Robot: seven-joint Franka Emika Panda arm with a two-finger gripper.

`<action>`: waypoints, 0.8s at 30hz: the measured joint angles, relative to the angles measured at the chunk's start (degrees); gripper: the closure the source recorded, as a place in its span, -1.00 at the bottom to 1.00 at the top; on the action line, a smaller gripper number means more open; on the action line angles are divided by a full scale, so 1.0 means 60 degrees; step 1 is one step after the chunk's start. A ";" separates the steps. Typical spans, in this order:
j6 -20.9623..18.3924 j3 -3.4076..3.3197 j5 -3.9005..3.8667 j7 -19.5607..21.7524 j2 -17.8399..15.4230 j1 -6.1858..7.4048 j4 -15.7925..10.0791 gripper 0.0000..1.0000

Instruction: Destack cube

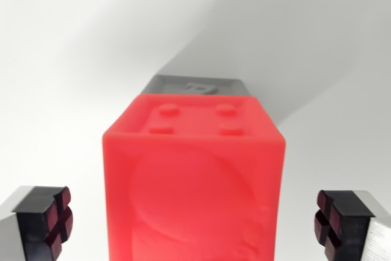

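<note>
Red plastic cube (193, 181), glossy, fills the centre of the wrist view; four low round studs on the face turned up and away, a shallow round recess moulded into the near face. Behind it, touching or nearly so, a grey block (197, 85) shows only as a thin strip; cannot tell from this angle whether red sits on grey or against it. Both rest against a plain white surface (67, 59) with a soft shadow running to the upper right.

Hand (193, 223): apart, holding nothing. Two dark red rubber pads (59, 218) with cross grooves flank the red cube at the wrist view's lower left and right, clear gaps on both sides.

Step in hand, as I judge it: close on the red cube. To do it well, keep the cube centred between the pads so both meet flat faces together, bite low enough to clear the studs, then lift straight off without dragging the grey block.

Writing: a small raised mark on the grey strip, too blurred to read. No brand or label legible elsewhere.
</note>
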 joint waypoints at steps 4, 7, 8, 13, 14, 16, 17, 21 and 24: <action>0.0300 0.0049 0.0148 -0.0115 0.0334 -0.0011 0.0028 -1.00; 0.0438 0.0082 0.0227 -0.0170 0.0504 -0.0023 0.0049 -1.00; 0.0491 0.0096 0.0259 -0.0191 0.0560 -0.0029 0.0057 -1.00; 0.0665 0.0153 0.0343 -0.0261 0.0750 -0.0063 0.0085 -1.00; 0.0683 0.0161 0.0351 -0.0268 0.0768 -0.0068 0.0089 -1.00; 0.0704 0.0172 0.0361 -0.0278 0.0793 -0.0079 0.0094 1.00; 0.0706 0.0173 0.0361 -0.0279 0.0796 -0.0081 0.0095 1.00; 0.0708 0.0175 0.0363 -0.0282 0.0798 -0.0082 0.0097 1.00; 0.0709 0.0175 0.0364 -0.0283 0.0798 -0.0082 0.0098 1.00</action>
